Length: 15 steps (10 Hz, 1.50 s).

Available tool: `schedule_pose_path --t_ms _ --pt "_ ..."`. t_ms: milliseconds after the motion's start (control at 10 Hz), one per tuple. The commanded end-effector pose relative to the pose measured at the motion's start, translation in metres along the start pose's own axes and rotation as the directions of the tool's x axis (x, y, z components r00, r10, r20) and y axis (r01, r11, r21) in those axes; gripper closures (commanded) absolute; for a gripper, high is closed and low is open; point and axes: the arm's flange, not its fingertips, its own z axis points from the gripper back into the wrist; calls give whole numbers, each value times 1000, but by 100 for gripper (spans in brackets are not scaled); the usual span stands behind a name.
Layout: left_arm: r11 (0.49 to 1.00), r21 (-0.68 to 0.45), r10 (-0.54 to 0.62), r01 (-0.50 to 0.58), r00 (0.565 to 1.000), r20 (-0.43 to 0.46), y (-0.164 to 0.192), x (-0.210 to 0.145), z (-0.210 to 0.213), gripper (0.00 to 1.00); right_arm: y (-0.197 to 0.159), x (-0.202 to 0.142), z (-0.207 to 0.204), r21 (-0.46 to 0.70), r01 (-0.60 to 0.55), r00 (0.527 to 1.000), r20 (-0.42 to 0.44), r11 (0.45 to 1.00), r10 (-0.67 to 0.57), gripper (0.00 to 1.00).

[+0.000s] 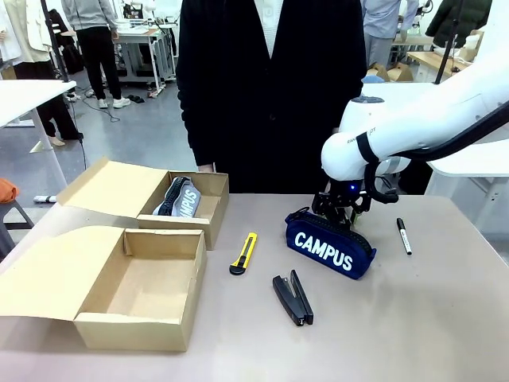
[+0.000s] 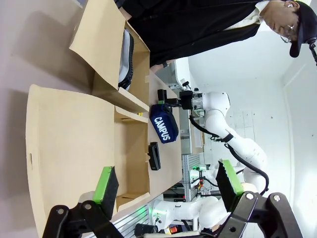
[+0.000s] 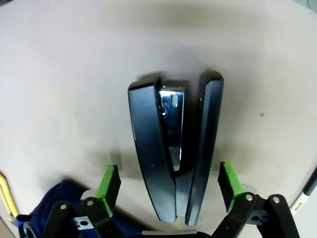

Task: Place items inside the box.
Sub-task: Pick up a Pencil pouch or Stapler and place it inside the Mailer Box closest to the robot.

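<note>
Holding the grey zip pencil case (image 1: 181,197), the far cardboard box (image 1: 179,227) stands behind the near box (image 1: 135,322). The right gripper (image 1: 343,208), fingers spread, hovers at the navy "CAMPUS" pencil case (image 1: 330,251). Its wrist view frames the black stapler (image 3: 173,148). The left gripper (image 2: 168,183) is spread wide.

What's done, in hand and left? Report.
Done: the grey pencil case lies in the far box. In hand: nothing; the open right tool hovers at the navy CAMPUS case. Left: that case, yellow utility knife, black stapler and black marker lie on the table.
</note>
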Motion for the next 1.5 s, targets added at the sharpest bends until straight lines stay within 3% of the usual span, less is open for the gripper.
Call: schedule_pose_path --t_ms 0,100,200,300,800,1100,1300,1400 --pt "1000 -18 -21 21 1000 9 -1 0 0 0 3 -1 1 -28 19 999 44 999 -18 60" --pt "1000 -18 -21 21 1000 9 -1 0 0 0 3 -1 2 -28 18 999 48 999 -16 100" --pt "1000 -18 -21 21 1000 9 -1 0 0 0 3 0 2 -27 19 998 53 999 -18 62" --pt "1000 -18 -21 21 1000 9 -1 0 0 0 3 0 2 -27 22 998 53 999 -20 100" --pt "1000 -18 -21 21 1000 9 -1 0 0 0 -19 -9 24 19 31 997 65 999 -32 100" --pt "1000 -18 -21 21 1000 9 -1 0 0 0 -114 -61 77 242 -6 994 110 970 -22 100" --pt "1000 -18 -21 21 1000 9 -1 0 0 0 -194 -123 104 417 -54 993 114 907 6 100" --pt "1000 -18 -21 21 1000 9 -1 0 0 0 -230 -153 113 527 -35 993 117 849 -32 100"
